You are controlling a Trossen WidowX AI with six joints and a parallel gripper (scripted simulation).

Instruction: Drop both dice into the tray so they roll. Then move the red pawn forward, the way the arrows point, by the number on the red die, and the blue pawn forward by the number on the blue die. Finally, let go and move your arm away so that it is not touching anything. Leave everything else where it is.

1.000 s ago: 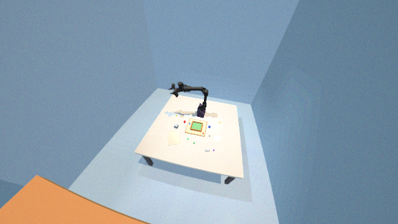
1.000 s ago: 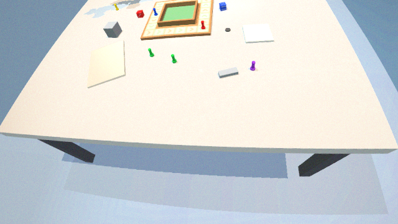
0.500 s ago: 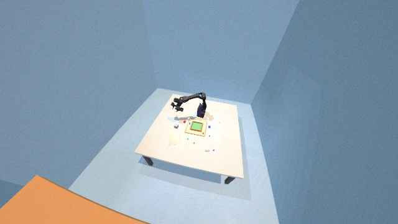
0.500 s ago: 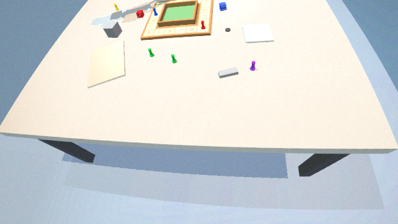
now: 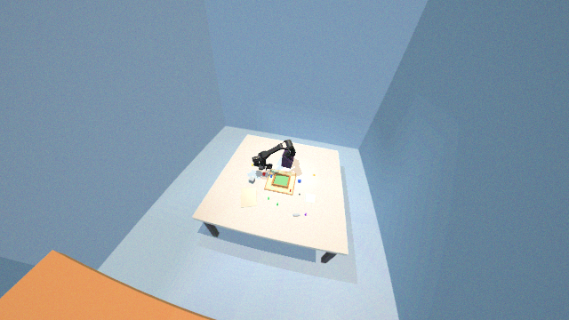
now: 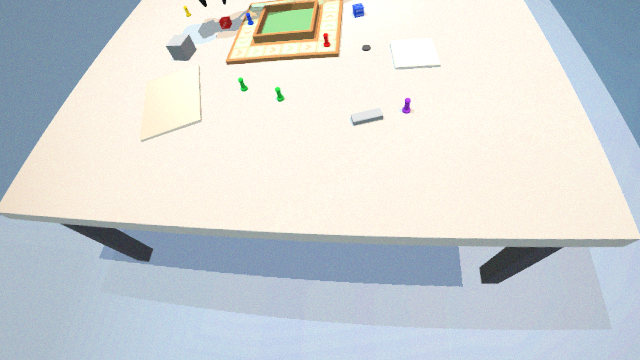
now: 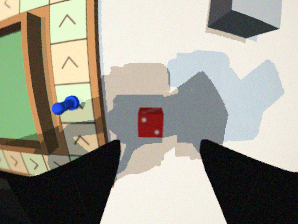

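The red die (image 5: 264,173) (image 6: 225,22) (image 7: 150,122) lies on the table left of the board. My gripper (image 7: 160,145) (image 6: 213,1) is open and empty, above the table near the red die, which shows beyond and between the fingertips in the wrist view. The blue die (image 5: 300,181) (image 6: 358,10) lies right of the board. The tray (image 6: 286,36) (image 5: 281,187) with a green floor sits on the board and is empty. The blue pawn (image 6: 250,19) (image 7: 65,105) (image 5: 271,176) stands on the board's left side. The red pawn (image 6: 326,40) (image 5: 291,190) stands at its near right corner.
A grey cube (image 6: 181,47) (image 7: 243,17) stands left of the board, with a cream sheet (image 6: 172,102) nearer. Two green pawns (image 6: 243,84) (image 6: 279,94), a grey bar (image 6: 367,117), a purple pawn (image 6: 407,105), a dark disc (image 6: 366,48), a white square (image 6: 415,53) and a yellow pawn (image 6: 187,11) surround the board.
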